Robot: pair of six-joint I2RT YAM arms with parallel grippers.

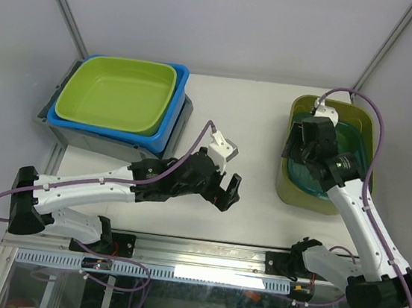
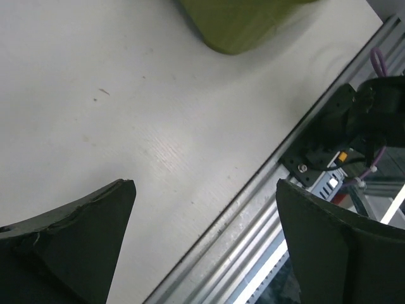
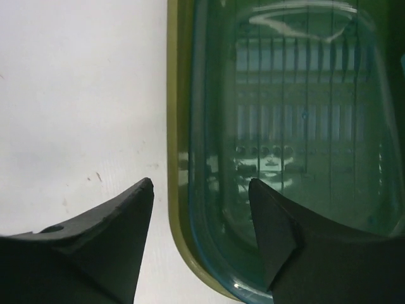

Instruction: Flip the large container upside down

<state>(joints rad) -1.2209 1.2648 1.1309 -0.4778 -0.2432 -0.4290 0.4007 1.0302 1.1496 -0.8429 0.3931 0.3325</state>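
An olive-green container [image 1: 290, 191] stands upright at the right of the table, with a teal container [image 1: 354, 147] nested inside it. My right gripper [image 1: 292, 148] is open over the olive container's left rim. In the right wrist view the gripper [image 3: 201, 183] has one finger over the white table and the other over the teal container [image 3: 297, 126], with the olive rim [image 3: 177, 126] between them. My left gripper [image 1: 225, 192] is open and empty above the table's front middle. In the left wrist view the gripper [image 2: 205, 190] faces bare table, with an olive corner [image 2: 240, 22] at the top.
A lime-green tub [image 1: 116, 90] sits nested in a blue tub [image 1: 165, 130] on a grey bin [image 1: 80, 138] at the back left. An aluminium rail [image 1: 201, 255] runs along the table's near edge, also in the left wrist view [image 2: 253, 221].
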